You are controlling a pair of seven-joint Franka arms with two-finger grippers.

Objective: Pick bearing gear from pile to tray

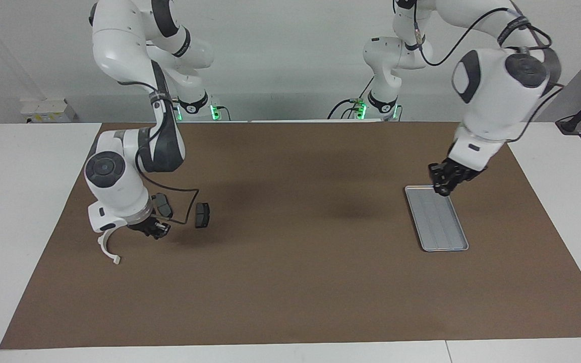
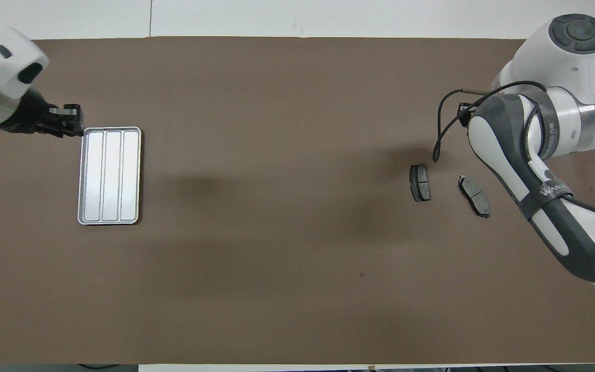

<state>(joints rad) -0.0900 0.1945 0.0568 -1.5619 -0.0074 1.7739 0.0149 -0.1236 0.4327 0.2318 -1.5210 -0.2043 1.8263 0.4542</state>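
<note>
The pile lies toward the right arm's end of the table. It shows two dark grey brake pads. Both pads also show in the overhead view. My right gripper holds a white curved arc bracket above the table, beside the pads. Its arm hides it in the overhead view. No tiny black round piece shows. The silver tray lies toward the left arm's end and holds nothing. My left gripper moves fast through the air over the tray's edge.
A brown mat covers the table, with white table surface around it. A black cable loops from the right arm down over the pile. The right arm's forearm hangs over the pile in the overhead view.
</note>
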